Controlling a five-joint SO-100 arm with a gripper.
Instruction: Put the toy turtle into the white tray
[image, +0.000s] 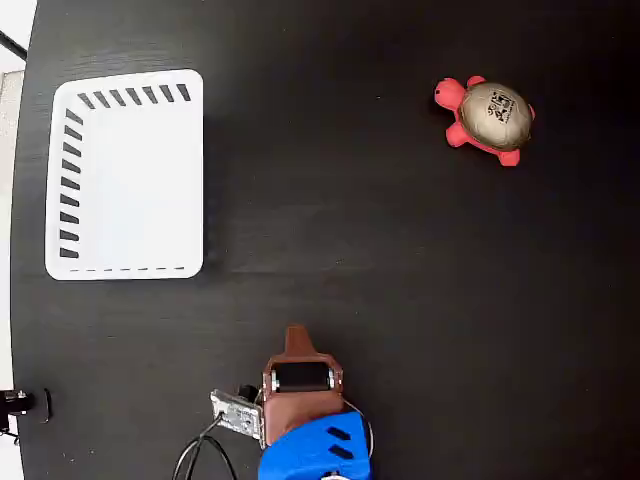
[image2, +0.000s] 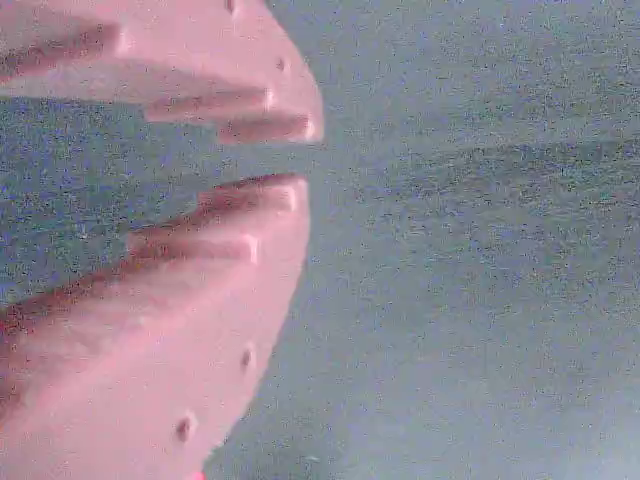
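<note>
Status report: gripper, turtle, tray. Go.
Gripper empty, fingers slightly apart, low centre of the fixed view. Toy turtle upper right on table, untouched. White tray upper left, empty. Nothing between them.

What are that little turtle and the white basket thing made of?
The toy turtle looks like soft foam or rubber: matte red-pink body, rounded beige shell, no hard edges. The white tray looks like moulded plastic: smooth, even white, rounded corners, neat slots in its walls.
</note>
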